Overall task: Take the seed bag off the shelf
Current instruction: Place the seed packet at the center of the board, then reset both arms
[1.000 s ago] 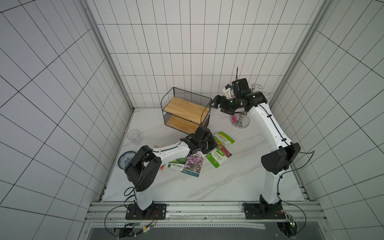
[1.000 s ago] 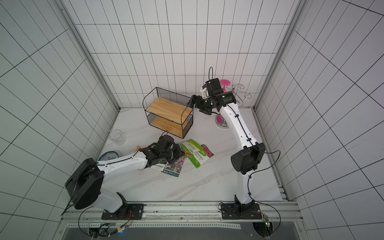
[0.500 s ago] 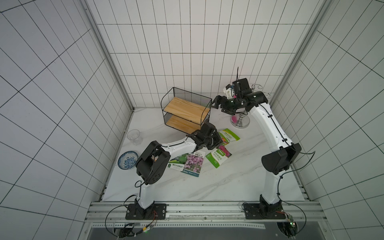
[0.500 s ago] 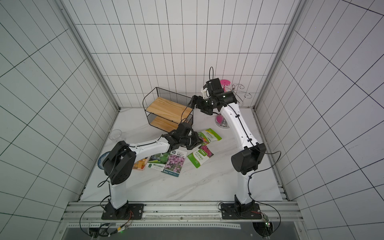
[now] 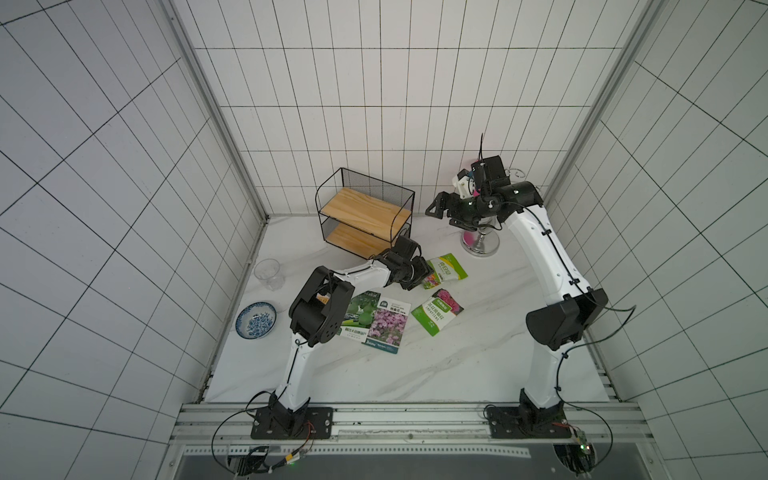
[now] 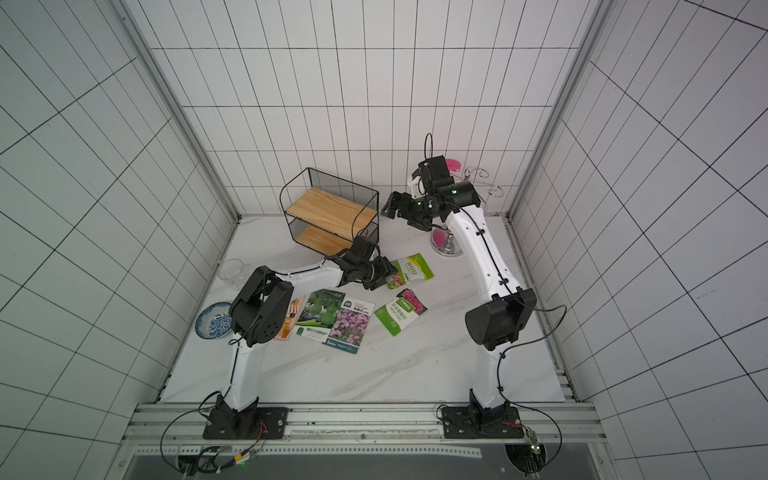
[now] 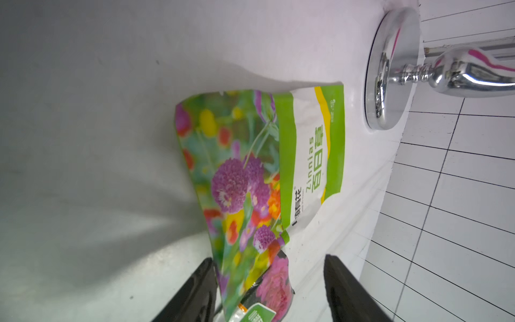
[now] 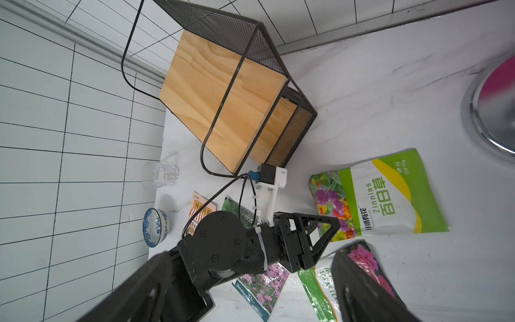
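The seed bag (image 5: 448, 269) (image 6: 412, 270) (image 7: 264, 167) (image 8: 390, 195), green and white with a flower print, lies on the table between the shelf (image 5: 361, 212) (image 6: 328, 212) (image 8: 223, 97) and the silver cup stand. Both wooden boards of the shelf are bare. My left gripper (image 5: 424, 272) (image 6: 384, 272) (image 7: 269, 264) is low at the bag's near end, jaws apart, with the bag's curled edge between them beside one finger. The right gripper (image 5: 436, 208) (image 6: 392, 205) (image 8: 250, 278) hangs open in the air beside the shelf's right end, holding nothing.
A silver cup stand (image 5: 480, 245) (image 7: 390, 69) stands right of the bag. Other seed packets (image 5: 440, 311) (image 5: 376, 320) lie in front of my left arm. A glass cup (image 5: 269, 272) and a blue patterned bowl (image 5: 256, 320) sit by the left wall.
My left arm pushed forward and a little to the right, and its jaws went from shut to apart at the seed bag's end. The right arm has stayed put.
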Controlling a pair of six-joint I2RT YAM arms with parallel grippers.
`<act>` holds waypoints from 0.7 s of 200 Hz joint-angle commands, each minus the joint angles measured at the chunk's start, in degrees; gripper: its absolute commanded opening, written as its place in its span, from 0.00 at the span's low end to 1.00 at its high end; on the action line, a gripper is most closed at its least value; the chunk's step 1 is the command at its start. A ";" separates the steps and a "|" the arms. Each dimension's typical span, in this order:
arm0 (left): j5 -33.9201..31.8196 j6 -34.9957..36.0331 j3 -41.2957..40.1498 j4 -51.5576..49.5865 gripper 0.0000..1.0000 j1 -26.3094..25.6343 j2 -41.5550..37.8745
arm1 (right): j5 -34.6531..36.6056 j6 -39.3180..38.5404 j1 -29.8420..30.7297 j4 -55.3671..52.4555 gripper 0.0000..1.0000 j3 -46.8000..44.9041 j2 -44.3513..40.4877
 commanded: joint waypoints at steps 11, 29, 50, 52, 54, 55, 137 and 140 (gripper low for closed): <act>0.12 0.19 -2.00 -1.00 0.68 -1.68 -4.63 | 0.19 -1.26 -1.40 -2.13 0.94 1.06 -1.98; 0.15 -0.63 -3.96 -0.67 0.75 -3.21 -8.19 | -0.11 -2.00 -2.94 -3.01 0.95 1.17 -2.51; 0.68 0.40 -5.47 -2.13 0.98 -5.05 -12.72 | 0.32 -3.54 -5.46 -4.78 0.95 0.32 -3.70; 0.55 0.60 -5.64 -2.56 0.98 -5.22 -13.21 | 0.37 -3.71 -5.71 -4.97 0.95 0.23 -3.84; 0.30 0.71 -5.77 -3.17 0.98 -5.33 -13.73 | 0.45 -3.89 -6.06 -5.19 0.96 0.03 -3.99; 0.21 0.87 -5.83 -3.46 0.98 -5.36 -13.99 | 0.55 -3.98 -6.13 -5.34 0.96 -0.11 -4.14; -13.34 16.38 -18.38 -25.24 0.98 6.16 -44.44 | 8.79 -12.81 -10.58 -5.45 0.98 -29.32 -16.89; -13.99 17.26 -18.74 -26.11 0.98 7.45 -45.69 | 9.64 -13.05 -10.60 -5.17 0.99 -30.68 -17.56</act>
